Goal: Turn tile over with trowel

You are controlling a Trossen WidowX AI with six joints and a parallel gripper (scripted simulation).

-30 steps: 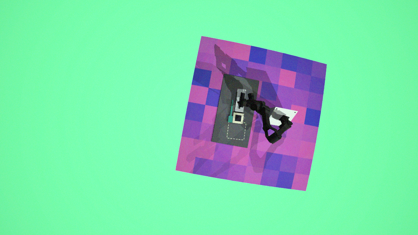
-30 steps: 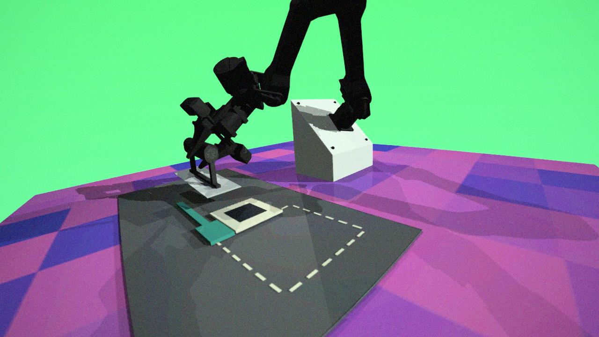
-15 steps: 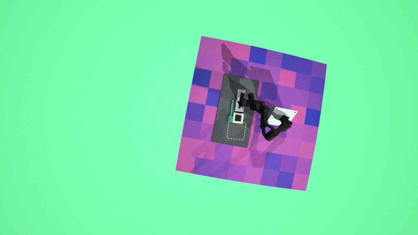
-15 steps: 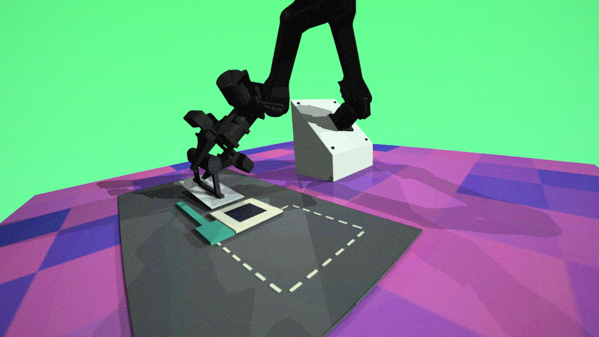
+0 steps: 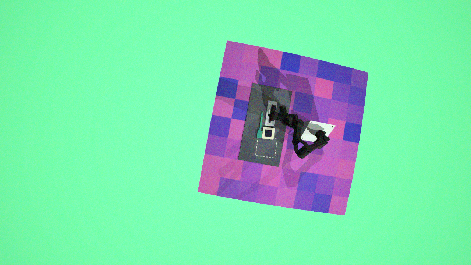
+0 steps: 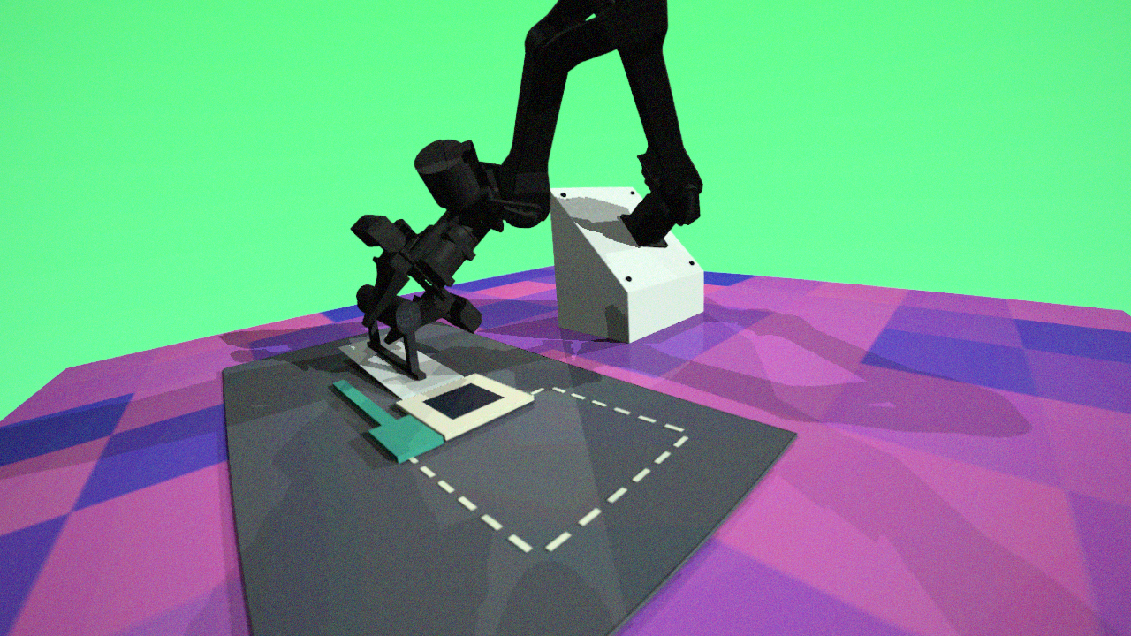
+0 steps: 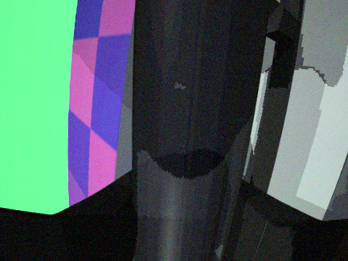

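Pink, violet and blue squares cover the tabletop [image 5: 213, 177] [image 6: 869, 537] [image 7: 101, 163], with a dark mat [image 5: 247, 151] [image 6: 331, 553] laid on it, and here's the setup! Cream-bordered, the tile [image 5: 268, 133] [image 6: 465, 401] lies flat, dark square up, presumably its marked face, right outside the dashed outline [image 5: 274, 157] [image 6: 588, 516]. So the flip is yet to come, and that placing looks deliberate: one turn away from the blade should land it inside.

Look at the claw [image 5: 275, 114] [image 6: 399, 304] [image 7: 180, 172], closed firmly on the trowel [image 5: 269, 123] [image 6: 430, 386] [image 7: 308, 145] by its round dark handle, above the pale blade. That raised grip probably keeps the fingers off the mat while the blade stays low, its front edge up against the tile; whether any slips underneath, I can't tell. Alongside sits a teal piece [image 5: 259, 133] [image 6: 406, 437], maybe a guide against sideways drift. Next comes sliding under, then levering; push too high and the tile could simply skid away!
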